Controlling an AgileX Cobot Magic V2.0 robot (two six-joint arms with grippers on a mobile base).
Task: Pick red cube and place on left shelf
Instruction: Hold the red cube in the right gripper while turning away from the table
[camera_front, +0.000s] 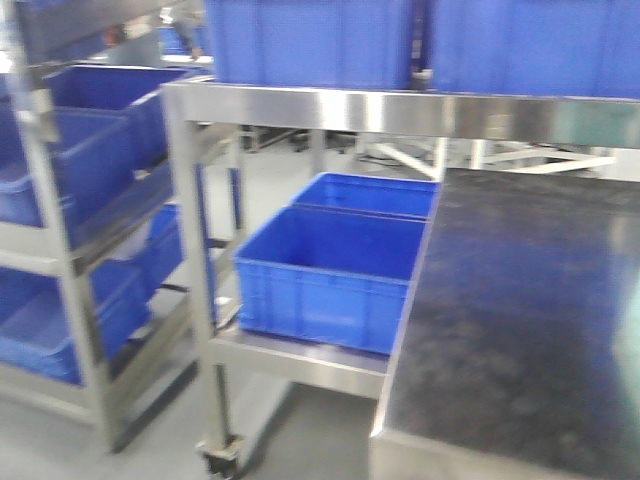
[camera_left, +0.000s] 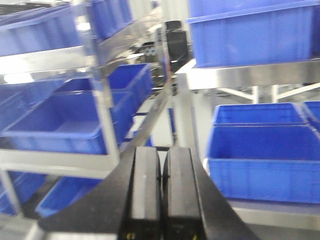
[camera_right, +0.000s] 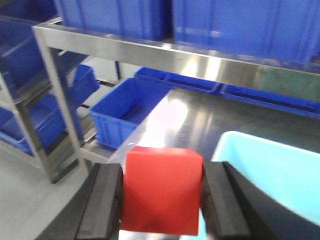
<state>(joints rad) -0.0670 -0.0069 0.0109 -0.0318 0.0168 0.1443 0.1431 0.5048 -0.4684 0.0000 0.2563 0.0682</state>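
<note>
In the right wrist view my right gripper (camera_right: 162, 192) is shut on the red cube (camera_right: 162, 190), its two black fingers pressed on the cube's left and right faces, held above the dark table. In the left wrist view my left gripper (camera_left: 161, 187) is shut and empty, its two black fingers touching, pointing toward the shelf racks. The left shelf (camera_front: 70, 260), a steel rack with blue bins, stands at the left of the front view and shows in the left wrist view (camera_left: 60, 162). Neither gripper nor the cube shows in the front view.
A steel rack (camera_front: 400, 110) carries blue bins on top and a blue bin (camera_front: 330, 270) on its lower level. A dark table top (camera_front: 520, 320) fills the right. A light cyan tray (camera_right: 280, 170) lies right of the cube. Grey floor lies between the racks.
</note>
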